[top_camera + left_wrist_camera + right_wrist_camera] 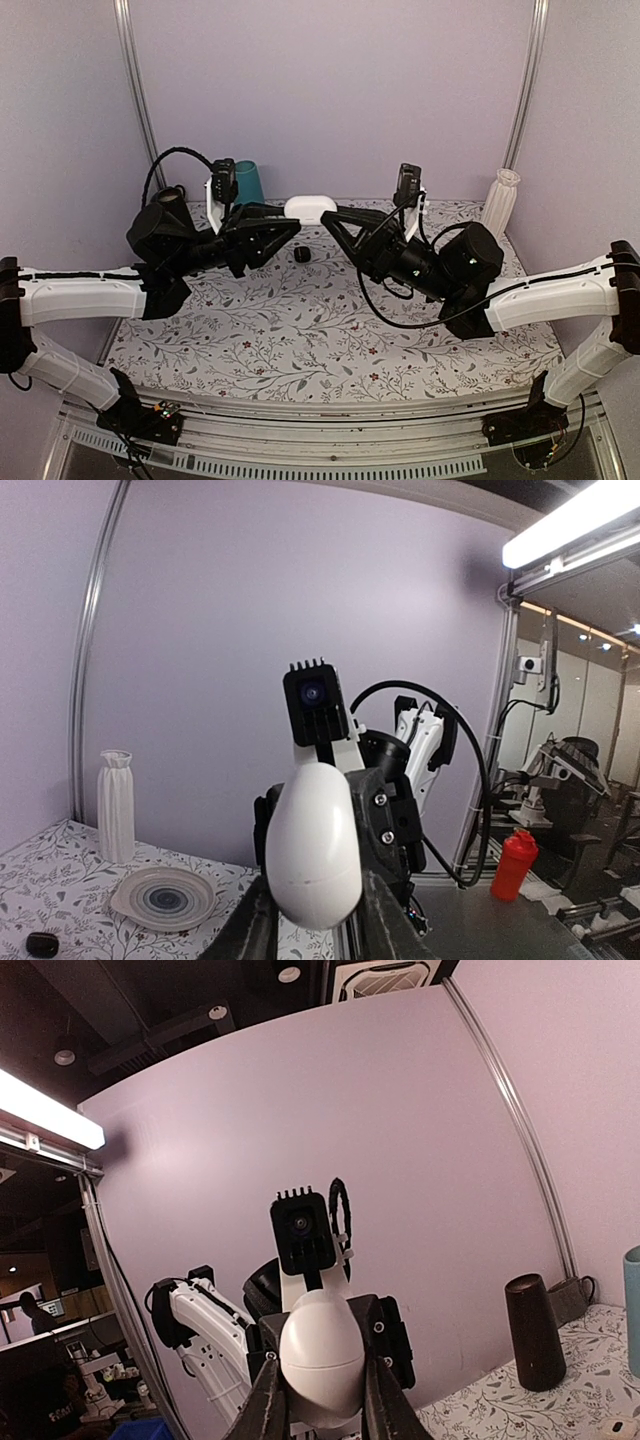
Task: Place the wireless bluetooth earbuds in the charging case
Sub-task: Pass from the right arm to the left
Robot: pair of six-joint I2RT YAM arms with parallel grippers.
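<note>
The glossy white charging case [310, 208] hangs in the air above the back middle of the table, lid closed, held from the right side only. My left gripper [293, 226] is part open at its left end and my right gripper [328, 217] is shut on its right end. In the left wrist view the case [313, 845] sits between my left gripper's [315, 920] dark fingers [253, 930]. In the right wrist view the case [320, 1355], seam visible, sits between my right gripper's [320, 1410] fingers [266, 1405]. No earbuds show in any view.
A small black lump [302, 255] lies on the floral table below the case, also in the left wrist view [42, 944]. A teal cup [247, 182], a dark cup [172, 196] and a white ribbed vase [500, 200] stand at the back. A round plate [163, 898] lies near the vase.
</note>
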